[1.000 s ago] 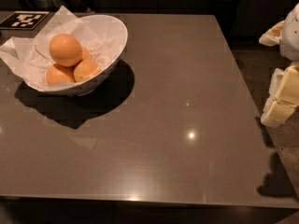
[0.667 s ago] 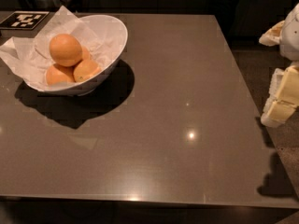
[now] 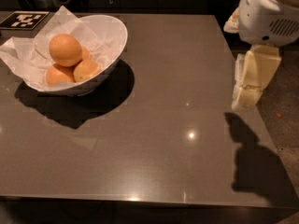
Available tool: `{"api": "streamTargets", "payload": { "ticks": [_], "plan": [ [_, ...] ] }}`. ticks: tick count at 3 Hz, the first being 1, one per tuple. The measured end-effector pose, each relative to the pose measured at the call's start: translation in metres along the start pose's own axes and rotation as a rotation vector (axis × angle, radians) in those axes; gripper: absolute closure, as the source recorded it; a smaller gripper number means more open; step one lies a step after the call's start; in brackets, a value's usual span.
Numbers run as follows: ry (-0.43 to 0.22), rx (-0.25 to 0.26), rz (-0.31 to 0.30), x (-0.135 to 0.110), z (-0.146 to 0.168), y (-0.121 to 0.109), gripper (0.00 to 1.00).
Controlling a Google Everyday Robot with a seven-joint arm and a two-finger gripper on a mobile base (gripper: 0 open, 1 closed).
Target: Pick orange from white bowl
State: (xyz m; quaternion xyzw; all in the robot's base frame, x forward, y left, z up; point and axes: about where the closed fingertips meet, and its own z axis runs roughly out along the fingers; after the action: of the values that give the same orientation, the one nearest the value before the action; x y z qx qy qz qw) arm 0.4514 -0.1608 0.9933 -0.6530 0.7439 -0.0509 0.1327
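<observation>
The orange (image 3: 65, 50), the largest and roundest fruit, lies on top of the pile in the white bowl (image 3: 117, 36) at the table's far left. The bowl is lined with crumpled white paper (image 3: 21, 55). Two smaller oranges (image 3: 86, 70) lie under and in front of it. My gripper (image 3: 246, 96), cream-coloured below a white arm housing (image 3: 271, 13), hangs at the table's right edge, far to the right of the bowl and holding nothing that I can see.
The bowl stands on a dark grey table (image 3: 163, 125). A black-and-white marker tag (image 3: 23, 20) lies at the far left corner behind the bowl. The arm's shadow (image 3: 254, 162) falls on the front right corner. Floor shows beyond the right edge.
The arm has moved left and a little up, toward the table's right edge; more of its white housing shows. The bowl and oranges have not moved.
</observation>
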Motion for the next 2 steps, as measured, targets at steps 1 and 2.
{"api": "streamTargets", "payload": {
  "ticks": [1,2],
  "plan": [
    [0.017,0.019,-0.12,-0.0618,-0.0008,-0.0186,0.0],
    [-0.001,0.044,-0.123,-0.0677,-0.0026,-0.0229,0.0]
  ]
}}
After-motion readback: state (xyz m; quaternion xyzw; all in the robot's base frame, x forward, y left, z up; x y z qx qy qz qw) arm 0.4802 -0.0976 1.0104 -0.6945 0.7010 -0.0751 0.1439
